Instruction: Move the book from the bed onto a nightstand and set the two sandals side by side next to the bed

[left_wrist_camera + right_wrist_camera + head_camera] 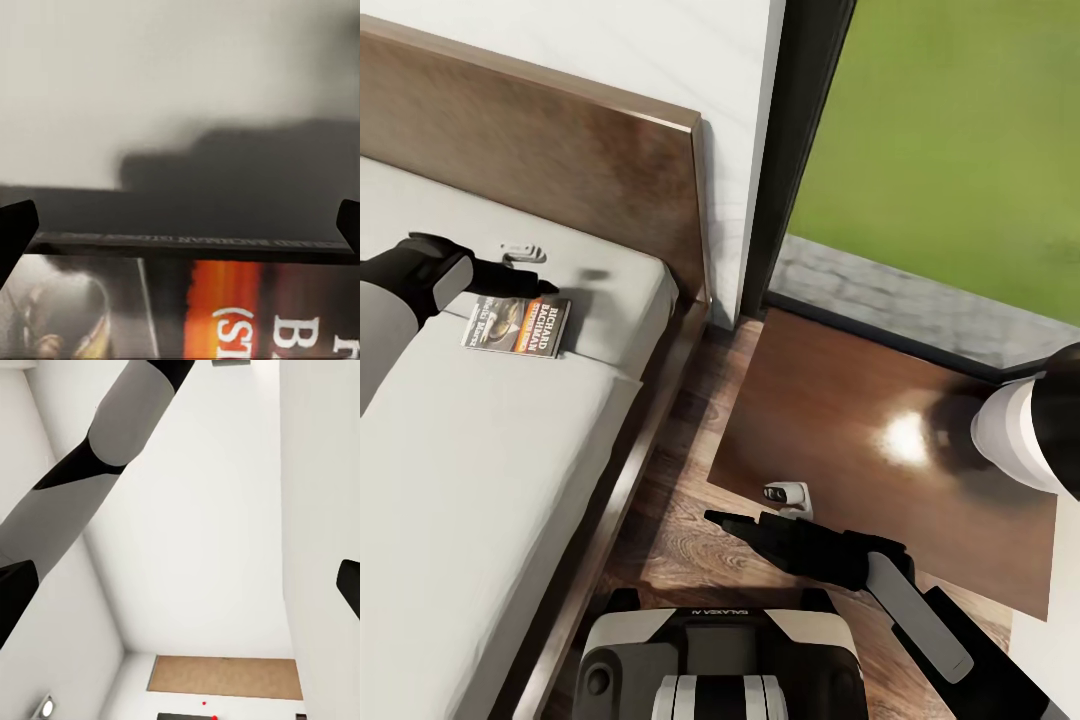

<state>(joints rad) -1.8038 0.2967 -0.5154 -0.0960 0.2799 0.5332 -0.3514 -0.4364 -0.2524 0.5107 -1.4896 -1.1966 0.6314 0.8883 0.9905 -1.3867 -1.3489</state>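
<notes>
A low bed (480,480) with a dark wood frame and pale grey mattress meets a white wall. Beside it stands a glossy reddish-brown nightstand (840,400), by a tall window showing lawn. A thin paperback book (518,325) lies on the mattress near the headboard. The left gripper (525,283) hangs over its far edge, fingers spread and empty; its wrist camera shows the orange-banded cover (225,307) close up. The right gripper (735,522) is parted, empty, above wood-plank floor.

The nightstand (880,450) had a glossy dark wood top with a bright glare spot; the bed (650,470) had a matt brown wooden frame and headboard, its mattress smooth, plain cloth; the book (520,325) looked like printed paper, slightly shiny; the floor (680,530) was grained wood plank; the left gripper (528,281) was matt black.
</notes>
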